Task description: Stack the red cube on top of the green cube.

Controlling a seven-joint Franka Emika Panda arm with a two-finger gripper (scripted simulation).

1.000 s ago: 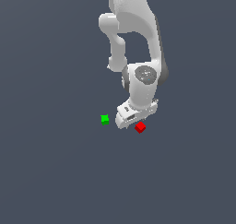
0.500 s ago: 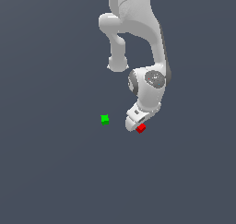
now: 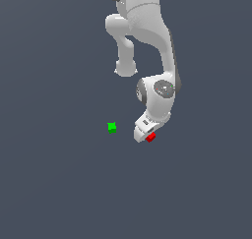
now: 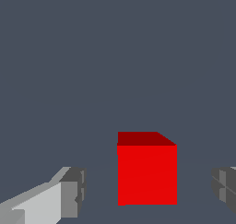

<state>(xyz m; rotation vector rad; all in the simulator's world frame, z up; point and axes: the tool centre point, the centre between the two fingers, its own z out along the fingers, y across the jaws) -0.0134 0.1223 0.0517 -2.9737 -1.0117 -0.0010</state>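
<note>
Red cube (image 4: 147, 174): sitting on the bench (image 3: 59, 184), between the released fingers (image 4: 73, 193), untouched. Likely rigid, light, smooth-faced; side faces are offering the hold. Green cube (image 3: 111, 128): standing apart.

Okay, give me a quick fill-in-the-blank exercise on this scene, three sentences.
1. The cube between the gripper's fingers is ____.
2. In the exterior view, the green cube lies to the ____ of the red cube.
3. The gripper's jaws are ____, with gaps beside the cube.

Missing words: red; left; open
</note>
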